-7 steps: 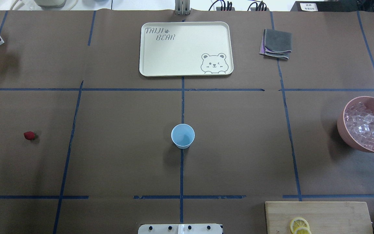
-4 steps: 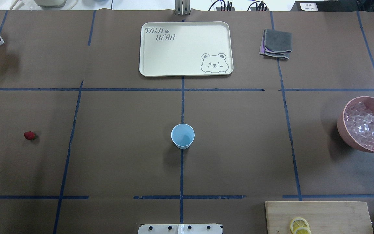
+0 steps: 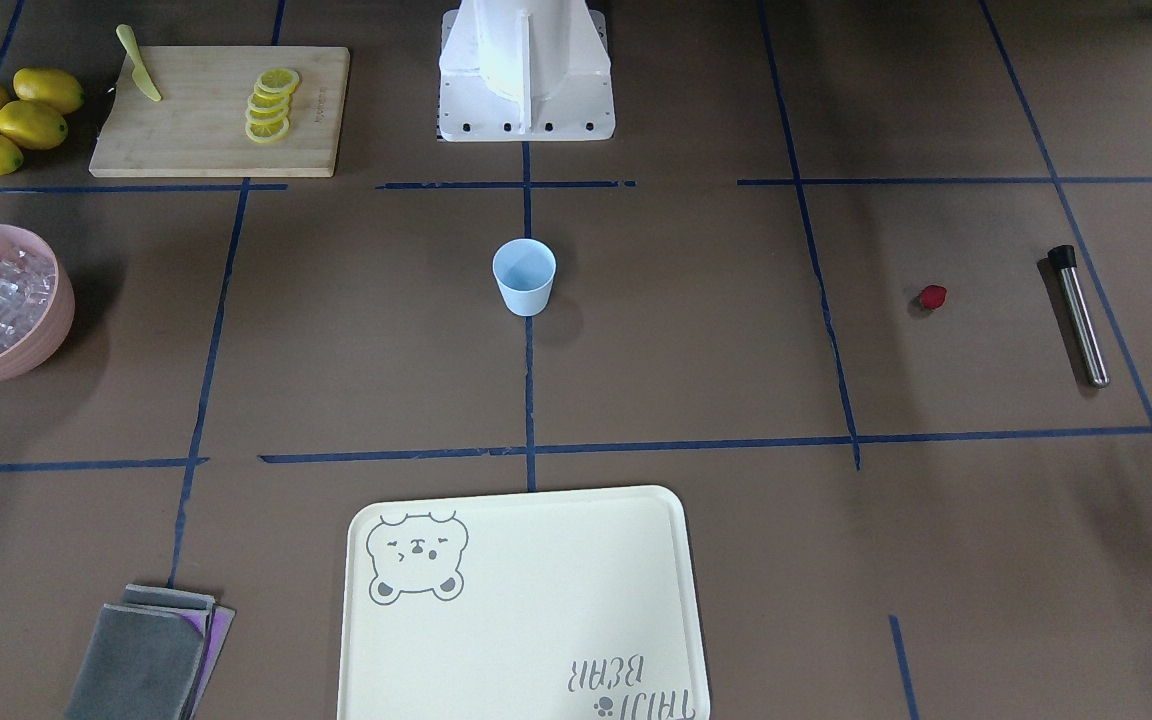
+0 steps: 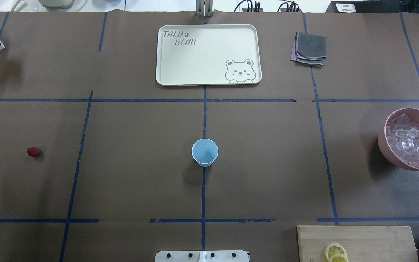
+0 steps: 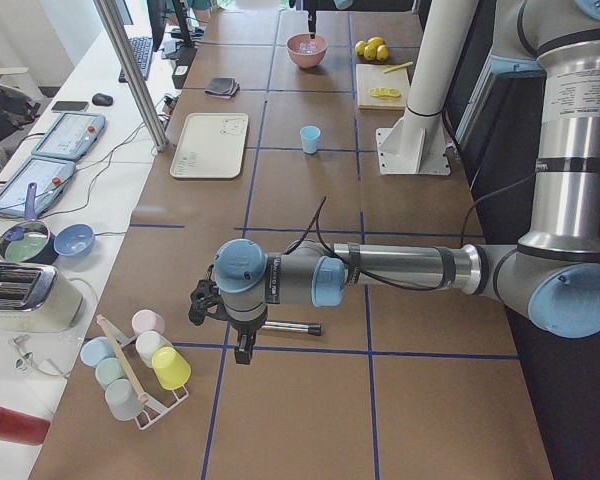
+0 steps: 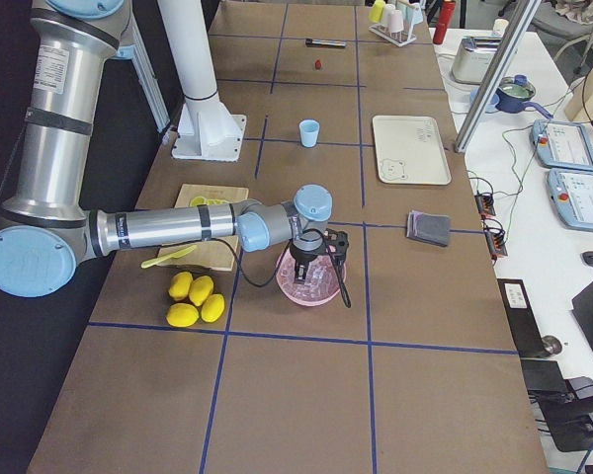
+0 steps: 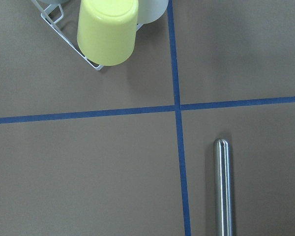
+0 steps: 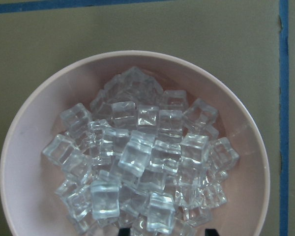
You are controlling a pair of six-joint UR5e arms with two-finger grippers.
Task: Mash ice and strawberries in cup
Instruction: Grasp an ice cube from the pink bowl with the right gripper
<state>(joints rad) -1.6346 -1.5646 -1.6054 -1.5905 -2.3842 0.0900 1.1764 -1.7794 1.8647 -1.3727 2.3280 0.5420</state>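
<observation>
The right claw hung released above the ice (in a pink bowl); the left claw was empty, but whether it was open or closed could not be told.

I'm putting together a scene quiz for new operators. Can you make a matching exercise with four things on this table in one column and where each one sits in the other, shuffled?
Things
1. small pale-blue plastic cup
2. small dark-red strawberry piece
3. clear glassy ice cubes
4. thin yellow lemon slices

Places
A. on the wooden cutting board
B. heaped in the large pink bowl
C. upright on a blue tape line, mid-table
D. alone on the brown paper, near the steel rod but not touching it

Pairs: 1-C, 2-D, 3-B, 4-A
</observation>
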